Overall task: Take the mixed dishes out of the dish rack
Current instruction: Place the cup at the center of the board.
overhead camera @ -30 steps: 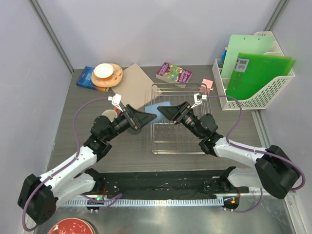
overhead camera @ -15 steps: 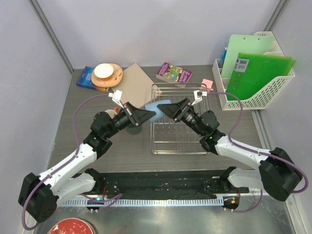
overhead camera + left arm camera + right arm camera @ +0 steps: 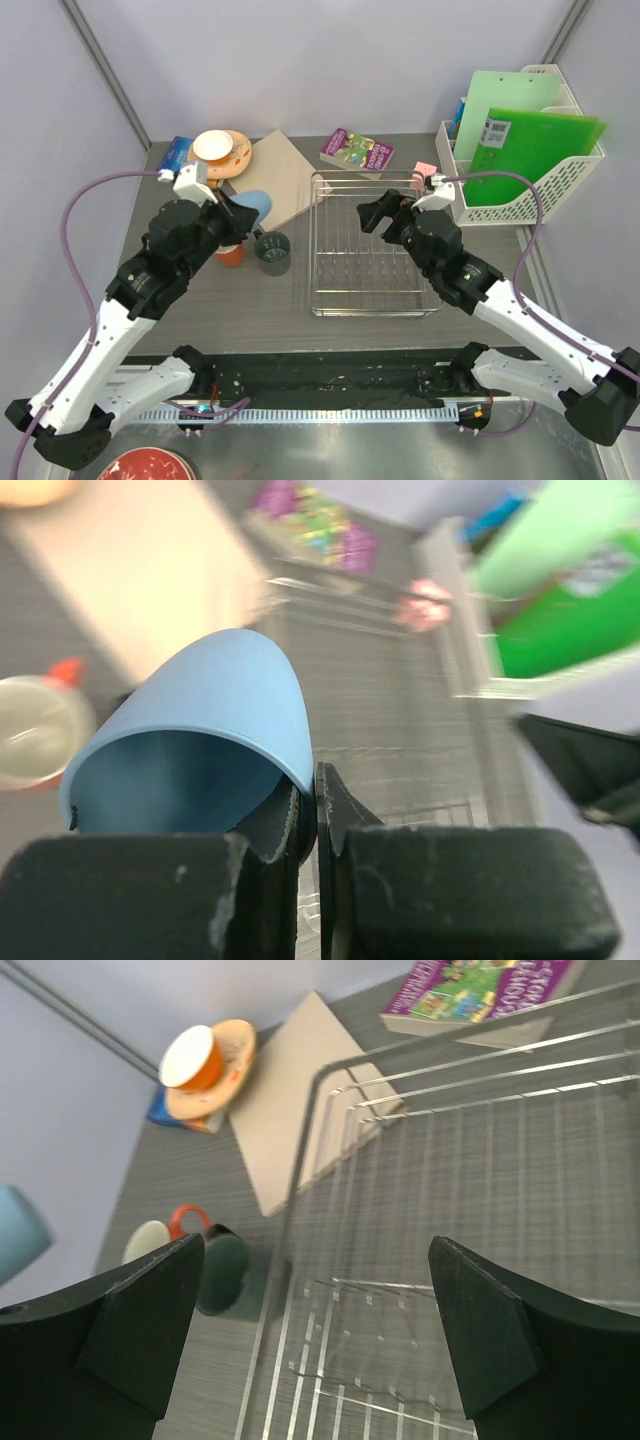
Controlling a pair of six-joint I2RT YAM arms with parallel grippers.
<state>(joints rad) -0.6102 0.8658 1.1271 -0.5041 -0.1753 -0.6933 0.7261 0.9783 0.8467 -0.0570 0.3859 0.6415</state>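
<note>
My left gripper [image 3: 243, 212] is shut on the rim of the light-blue cup [image 3: 257, 204], which hangs tilted above the table left of the dish rack [image 3: 312, 245]. The left wrist view shows one finger inside the cup [image 3: 195, 720] and the other outside the wall. A grey mug [image 3: 273, 252] and an orange cup [image 3: 229, 254] stand beside the rack. Nothing lies in the chrome rack [image 3: 300, 1195]. My right gripper [image 3: 378, 218] hovers open over the rack's far right part and holds nothing. Speckled plates [image 3: 235, 160] sit at the back left with a small bowl [image 3: 212, 146] on top.
A tan board [image 3: 275, 175] lies behind the rack's left corner, and a purple book [image 3: 357, 150] behind the rack. A white lattice basket [image 3: 520, 150] with green folders stands at the right. A blue book [image 3: 178, 152] lies under the plates. A red plate [image 3: 145, 468] sits at the bottom edge.
The left gripper shut on the blue cup over the rack and carried it up and to the left. The right gripper let the cup go, opened wide and drew back to the right.
</note>
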